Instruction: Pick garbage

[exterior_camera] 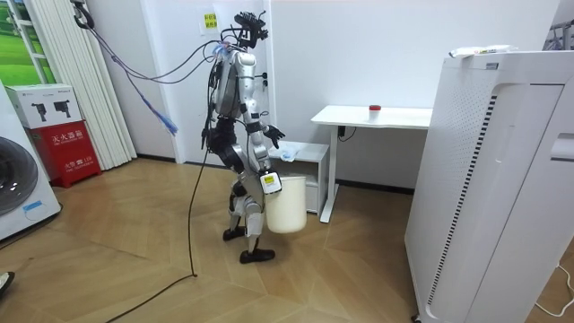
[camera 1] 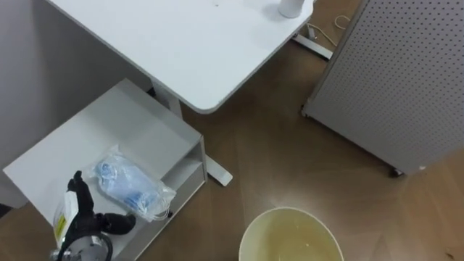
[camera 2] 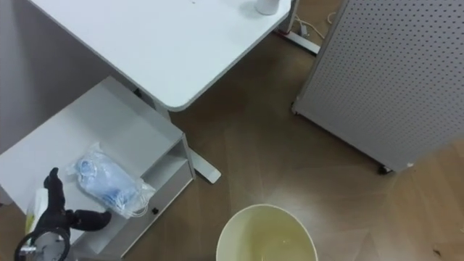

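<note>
A clear plastic bag with blue contents [camera 1: 130,185] lies on top of a low white cabinet [camera 1: 109,123] beside the desk. My left hand [camera 1: 90,214] is at the cabinet's near edge, just left of the bag, open with its fingers spread and the thumb pointing at the bag; it is close to the bag but apart from it. A cream bin [camera 1: 290,212] hangs below me at the bottom centre, mouth up. In the room view I stand by the cabinet, with my right hand [exterior_camera: 269,182] at the bin's [exterior_camera: 287,211] rim.
A white desk [camera 1: 181,43] stands over the cabinet's far side, with a small white object [camera 1: 290,7] on it. A white perforated panel [camera 1: 406,72] on castors stands to the right. Brown wood floor [camera 1: 290,159] lies between them.
</note>
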Controlling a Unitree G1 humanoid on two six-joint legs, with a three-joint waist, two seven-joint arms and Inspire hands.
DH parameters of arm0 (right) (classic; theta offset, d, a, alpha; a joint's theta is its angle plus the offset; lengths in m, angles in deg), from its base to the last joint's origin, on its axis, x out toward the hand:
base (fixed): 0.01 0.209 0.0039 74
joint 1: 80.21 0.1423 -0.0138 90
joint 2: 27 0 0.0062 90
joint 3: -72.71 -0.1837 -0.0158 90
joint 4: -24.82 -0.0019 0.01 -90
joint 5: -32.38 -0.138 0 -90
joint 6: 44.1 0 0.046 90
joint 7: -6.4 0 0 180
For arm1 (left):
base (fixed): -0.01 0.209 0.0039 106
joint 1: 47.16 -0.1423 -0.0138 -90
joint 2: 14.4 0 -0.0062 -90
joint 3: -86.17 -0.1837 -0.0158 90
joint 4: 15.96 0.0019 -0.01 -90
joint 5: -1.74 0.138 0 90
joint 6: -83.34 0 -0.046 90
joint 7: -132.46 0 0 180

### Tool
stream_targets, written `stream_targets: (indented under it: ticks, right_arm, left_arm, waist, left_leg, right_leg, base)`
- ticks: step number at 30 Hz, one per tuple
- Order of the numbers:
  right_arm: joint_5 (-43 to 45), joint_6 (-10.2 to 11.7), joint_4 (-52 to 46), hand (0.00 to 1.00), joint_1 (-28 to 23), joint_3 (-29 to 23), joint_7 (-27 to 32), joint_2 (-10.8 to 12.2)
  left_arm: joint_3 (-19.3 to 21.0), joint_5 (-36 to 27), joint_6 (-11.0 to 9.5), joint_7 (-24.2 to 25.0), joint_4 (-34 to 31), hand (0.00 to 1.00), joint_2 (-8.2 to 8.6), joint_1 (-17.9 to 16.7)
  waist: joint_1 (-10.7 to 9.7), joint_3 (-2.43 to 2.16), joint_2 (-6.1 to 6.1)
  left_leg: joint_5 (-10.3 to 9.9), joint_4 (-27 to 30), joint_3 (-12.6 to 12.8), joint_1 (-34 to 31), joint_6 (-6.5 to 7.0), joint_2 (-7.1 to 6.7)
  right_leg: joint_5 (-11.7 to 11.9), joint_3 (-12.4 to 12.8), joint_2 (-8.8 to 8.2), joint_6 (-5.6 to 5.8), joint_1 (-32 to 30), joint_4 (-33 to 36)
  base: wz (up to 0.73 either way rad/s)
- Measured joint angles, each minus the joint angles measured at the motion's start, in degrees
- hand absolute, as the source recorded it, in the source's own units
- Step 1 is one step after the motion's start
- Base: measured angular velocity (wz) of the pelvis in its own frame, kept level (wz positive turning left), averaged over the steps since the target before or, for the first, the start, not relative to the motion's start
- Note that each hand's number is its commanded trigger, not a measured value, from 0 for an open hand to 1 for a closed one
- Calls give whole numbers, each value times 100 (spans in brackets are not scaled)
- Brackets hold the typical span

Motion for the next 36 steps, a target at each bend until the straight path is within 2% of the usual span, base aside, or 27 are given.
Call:
stream_targets:
  ticks: [4,7,17,22,30,34,36]
  right_arm:
    - [-71,21,-35,100,4,1,1,-78]
    - [-171,29,-40,100,4,5,9,-90]
    - [-538,157,-104,100,0,260,-72,-165]
    - [-898,165,-110,100,-5,336,-67,-211]
    - [-947,207,-245,100,-14,328,4,-386]
    - [-1123,214,-322,100,-26,327,37,-443]
    - [-1186,213,-455,100,-71,328,70,-480]
  left_arm:
    - [1,89,8,-92,5,0,-100,277]
    - [1,121,8,-160,4,0,-156,336]
    - [-56,298,11,-204,28,0,-172,352]
    - [-120,373,45,-231,27,0,-208,391]
    - [-251,471,50,-295,41,0,-210,604]
    - [-362,768,61,-293,96,0,-221,704]
    - [-413,998,133,-293,133,0,-234,786]
  waist:
    - [-72,3,5]
    - [-89,4,7]
    - [-130,5,8]
    - [-259,5,9]
    - [-425,9,14]
    - [-524,9,12]
    - [-544,9,12]
  left_leg:
    - [-16,262,-26,-309,3,5]
    - [-30,362,-19,-391,-4,8]
    - [-126,699,-96,-697,-76,74]
    - [-246,1031,-92,-1016,-90,177]
    - [-279,1282,-34,-1456,-70,218]
    - [-353,1526,-44,-1769,-86,290]
    - [-390,1656,-54,-1942,-97,310]
  right_leg:
    - [-50,-7,-27,-32,-272,236]
    - [-79,4,-35,-53,-373,358]
    - [-217,-80,-22,-154,-629,675]
    - [-343,-172,-15,-194,-858,933]
    - [-395,-125,-27,-202,-1307,1161]
    - [-434,-136,-12,-251,-1602,1358]
    - [-454,-151,-12,-281,-1768,1464]
  base:
    - [5]
    - [-1]
    - [2]
    - [6]
    - [0]
    - [-6]
    - [-7]
